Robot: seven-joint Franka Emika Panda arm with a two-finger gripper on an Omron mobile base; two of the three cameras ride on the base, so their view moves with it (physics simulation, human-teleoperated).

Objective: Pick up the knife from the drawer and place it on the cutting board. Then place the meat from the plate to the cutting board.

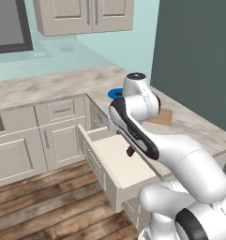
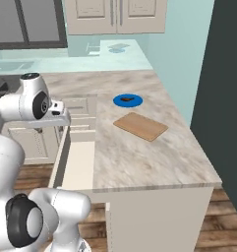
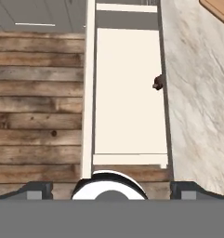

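The drawer (image 3: 127, 107) stands pulled out below me, its pale inside bare except for the knife (image 3: 157, 82). Only the knife's dark brown end shows, at the drawer's wall beside the counter. From the left base view that dark end (image 1: 130, 151) peeks out beside my forearm. My gripper (image 3: 111, 189) hangs high above the drawer's front end, open, with nothing between its fingertips (image 3: 36, 190). On the counter lies the wooden cutting board (image 2: 140, 126), and behind it the blue plate (image 2: 121, 97) carries the meat (image 2: 129, 100).
The marble counter (image 2: 139, 162) runs along the drawer's side and ends at a dark wall on the right. Wooden floor (image 3: 39, 93) lies on the drawer's other side. Lower cabinets with grey bar handles (image 1: 48, 136) stand to the left, and wall cabinets (image 2: 115, 17) hang at the back.
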